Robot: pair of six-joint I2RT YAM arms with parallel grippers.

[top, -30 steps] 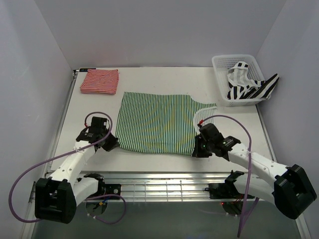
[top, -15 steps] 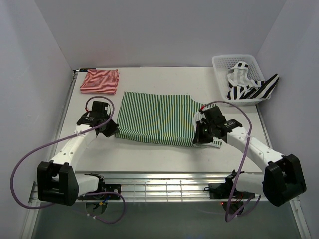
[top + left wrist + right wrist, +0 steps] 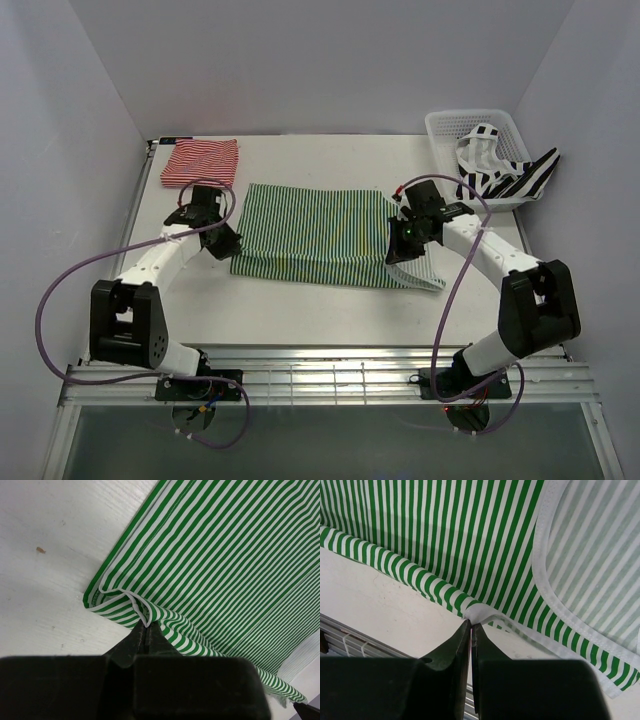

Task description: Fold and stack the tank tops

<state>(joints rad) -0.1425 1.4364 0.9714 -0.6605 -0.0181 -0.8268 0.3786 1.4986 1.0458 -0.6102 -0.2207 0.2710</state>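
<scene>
The green-and-white tank top (image 3: 310, 232) lies spread mid-table, its near edge lifted and folded back over itself. My left gripper (image 3: 222, 248) is shut on its left near corner (image 3: 142, 617). On the right side my right gripper (image 3: 397, 252) is shut on the white-trimmed hem (image 3: 472, 615). The red-and-white tank top (image 3: 200, 163) lies folded at the back left. The black-and-white tank top (image 3: 500, 172) hangs out of the white basket (image 3: 440, 130) at the back right.
The basket stands at the table's back right corner near the right wall. A metal rail (image 3: 330, 365) runs along the near table edge. Purple cables (image 3: 60, 290) loop beside both arms. Grey walls close in left, right and behind.
Both grippers have carried the green-and-white top's near edge away from the front, toward the back, folding it over the rest. The visible cloth is now narrower front to back.
</scene>
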